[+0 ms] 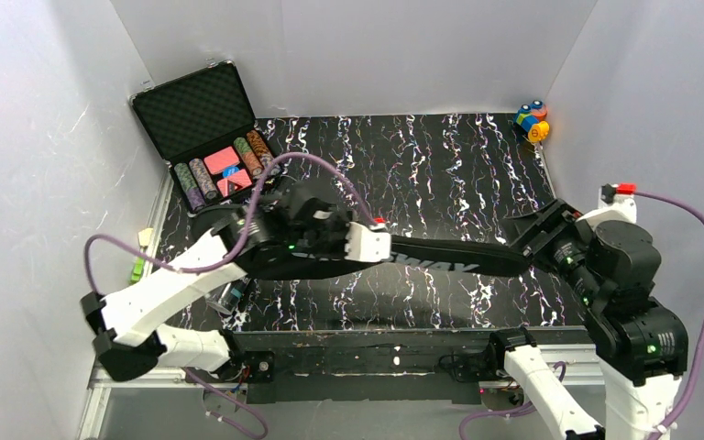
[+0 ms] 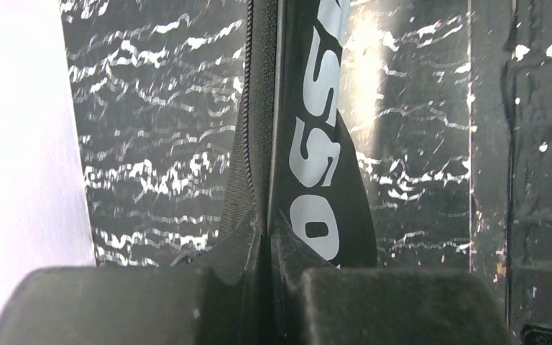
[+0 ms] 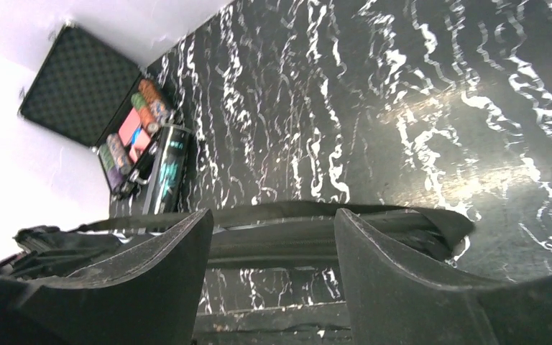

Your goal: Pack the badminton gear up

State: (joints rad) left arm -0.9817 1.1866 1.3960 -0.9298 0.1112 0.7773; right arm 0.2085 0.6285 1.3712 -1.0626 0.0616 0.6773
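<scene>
Near the front edge of the marbled black worktop (image 1: 422,165), the black CROSSWAY bag (image 1: 458,257) lay crosswise, its wide end toward the left edge and its narrow end toward the right. The left pincer (image 1: 387,246) was clamped on the bag's zipped seam, fingers (image 2: 237,251) pressed together with the fabric between them. At the bag's narrow end, the right pincer (image 1: 530,240) stood wide, with nothing in its grip; its wrist camera looked between both fingers (image 3: 395,266) along the bag. The left arm crossed over the bag's wide end and hid most of it from above. Beyond it, a dark tube (image 3: 165,169) with teal print lay beside an open foam-lined case (image 1: 203,115) of poker chips in the far left corner. Colourful toy blocks (image 1: 532,121) sat in the far right corner. Small green and pale pieces (image 1: 139,266) lay at the left edge.
</scene>
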